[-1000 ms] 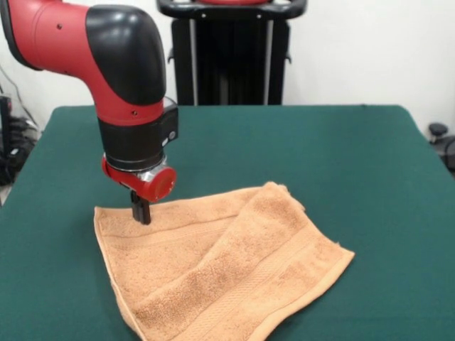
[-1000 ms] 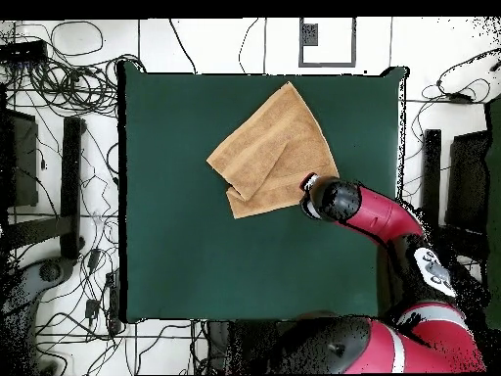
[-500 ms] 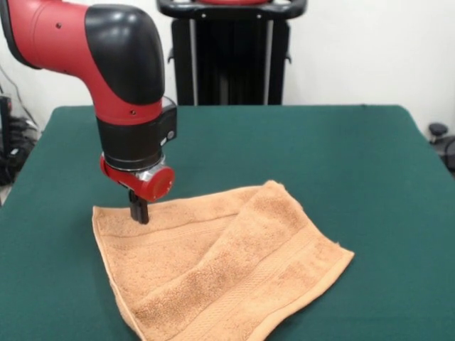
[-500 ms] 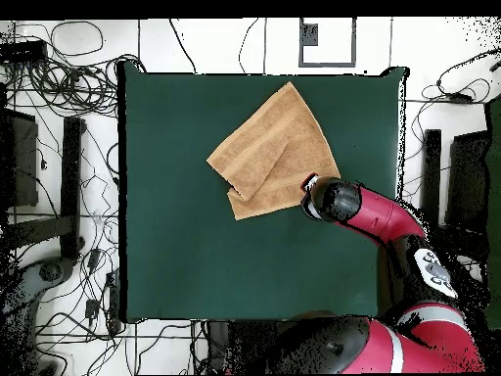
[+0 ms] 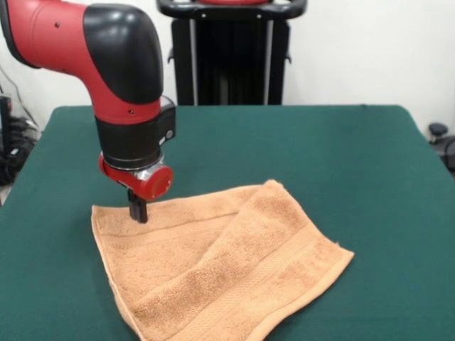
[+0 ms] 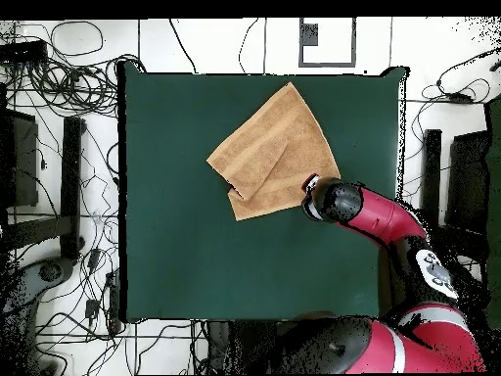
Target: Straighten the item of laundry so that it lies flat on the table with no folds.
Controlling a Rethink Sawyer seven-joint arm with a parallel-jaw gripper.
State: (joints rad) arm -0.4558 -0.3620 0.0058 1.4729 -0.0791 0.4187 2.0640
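Observation:
The item of laundry (image 5: 220, 273), an orange-tan towel, lies on the green table (image 5: 341, 163) with one flap folded diagonally over the rest. In the front view my gripper (image 5: 138, 212) points straight down onto the towel's far left corner, its dark fingers closed together on the cloth there. In the overhead view the towel (image 6: 274, 152) sits in the upper middle of the table (image 6: 196, 245), and the gripper (image 6: 311, 184) is at its lower right corner, mostly hidden under the red wrist.
The red and black arm (image 5: 121, 78) hangs over the table's left part in the front view. A black stand (image 5: 231, 53) rises behind the far edge. Cables (image 6: 68, 78) lie on the floor beside the table.
The gripper has shifted slightly to the left in the front view, and the towel's held corner has moved with it by a small amount.

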